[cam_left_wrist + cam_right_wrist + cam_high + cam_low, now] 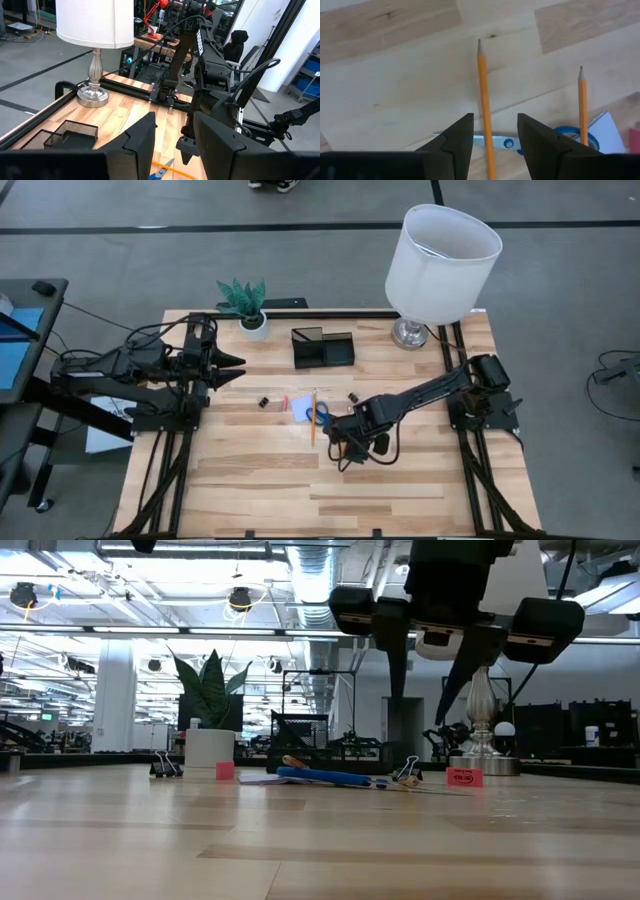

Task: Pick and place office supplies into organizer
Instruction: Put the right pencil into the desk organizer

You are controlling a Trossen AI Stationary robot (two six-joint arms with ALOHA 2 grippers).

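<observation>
On the table's middle lie two wooden pencils (484,95) (582,107) side by side, across blue-handled scissors (507,143) and beside a pale note pad (606,129). My right gripper (495,117) hangs open above them, pointing steeply down, one finger on either side of the right pencil and clear of it (420,705). Binder clips (263,401) (352,397) and a small red bit (285,402) rest on the wood nearby. The black organizer (322,348) stands toward the far edge. My left gripper (238,367) waits open at the left, held level above the table.
A white plant pot (252,323) stands at the far left and a lamp (440,250) with a white shade at the far right, its base (408,332) beside the organizer. Bare wood (300,490) stretches along the near side.
</observation>
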